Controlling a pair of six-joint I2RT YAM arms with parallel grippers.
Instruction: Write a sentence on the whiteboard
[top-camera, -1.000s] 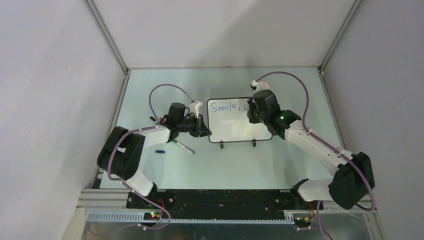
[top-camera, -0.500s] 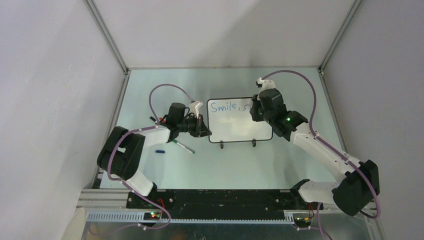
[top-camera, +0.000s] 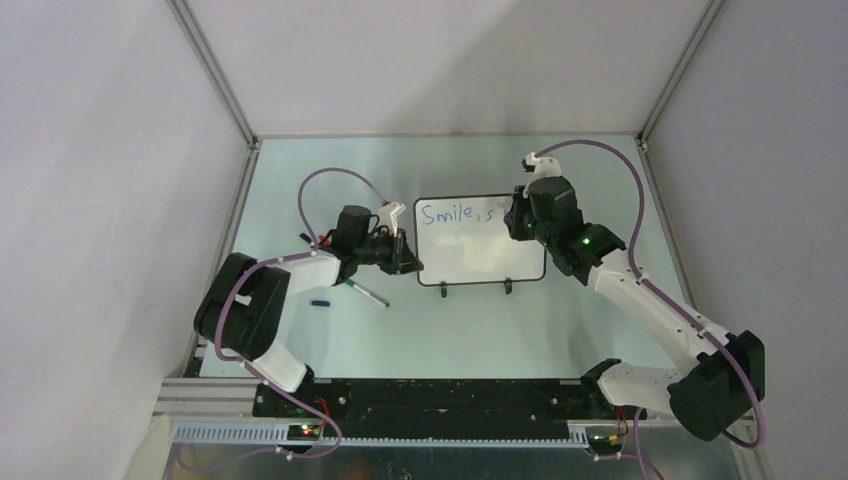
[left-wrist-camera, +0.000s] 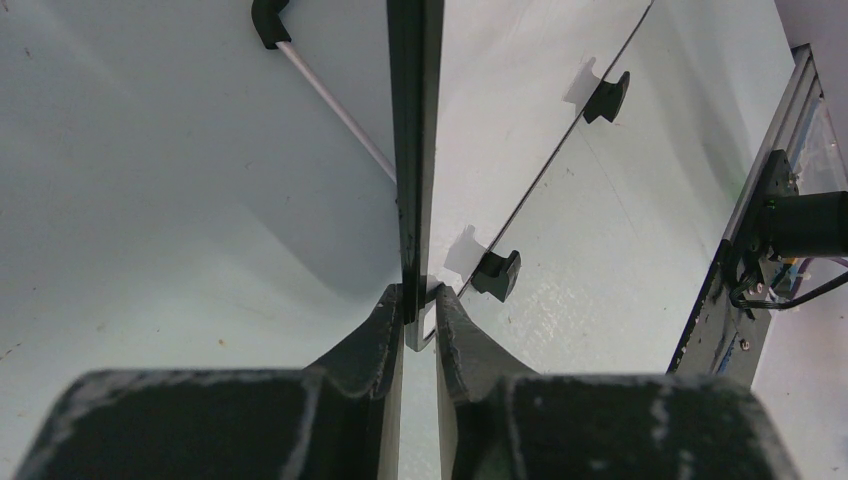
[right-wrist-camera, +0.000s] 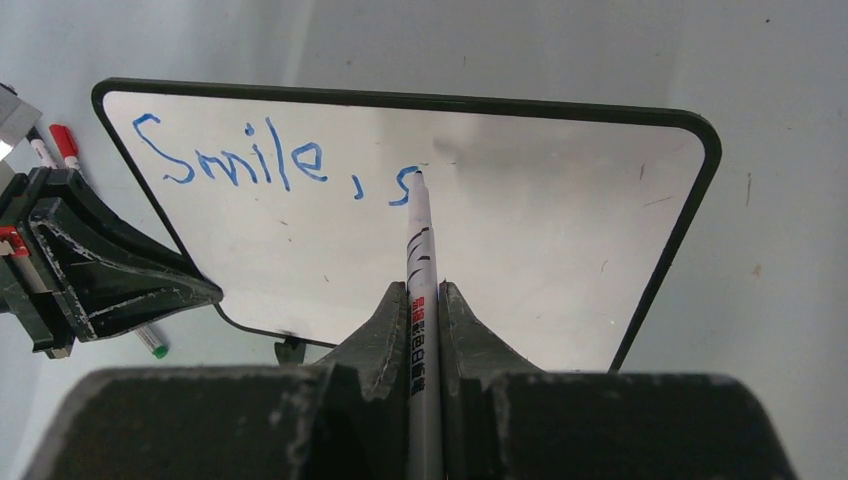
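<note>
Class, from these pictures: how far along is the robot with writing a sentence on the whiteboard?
Done: the sentence so far reads "Smile," in blue on the whiteboard.
In hand: the right gripper, shut on a marker, has the tip at a small "s" after the comma. The left gripper clamps the board's left edge.
Left: the rest of the writing; the lower board is blank.
</note>
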